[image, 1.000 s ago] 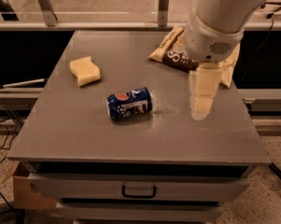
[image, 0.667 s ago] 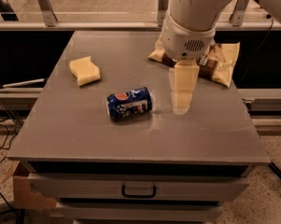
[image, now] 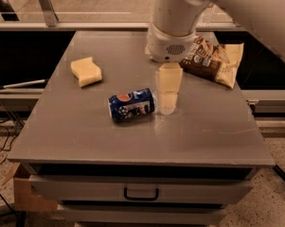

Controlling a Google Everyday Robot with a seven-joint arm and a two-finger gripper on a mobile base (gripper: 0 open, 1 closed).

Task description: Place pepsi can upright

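Camera view: gripper closes in on the toppled can

Camera view shows the cream-coloured two-finger gripper (image: 167,107) much further left than a second ago. It has travelled from the right part of the grey metal table (image: 213,136), across the front of the snack bag, and is now tip-down beside the right end of the dark blue aluminium pepsi can (image: 131,105). The can itself has not shifted. It lies on its side near the middle of the table, its long axis running roughly left to right, with the red-white-blue round logo showing toward its left end.

That move reads as an approach, not a grasp. The can is not yet lifted or turned, so the whole of the uprighting is still to do. From here the likely need is a further move to the left and down, so the tool straddles the can's body before closing.

As for the tool, whether it is spread or closed cannot be told from this angle. It carries nothing. Whether its tip is in contact with the tabletop or the can's end cannot be made out. The white cylindrical arm (image: 176,27) rises from it at the far side.

A pale yellow sponge block (image: 86,71) lies well apart to the far left. The brown and yellow crinkled snack bag (image: 212,60) lies to the far right, behind the arm.
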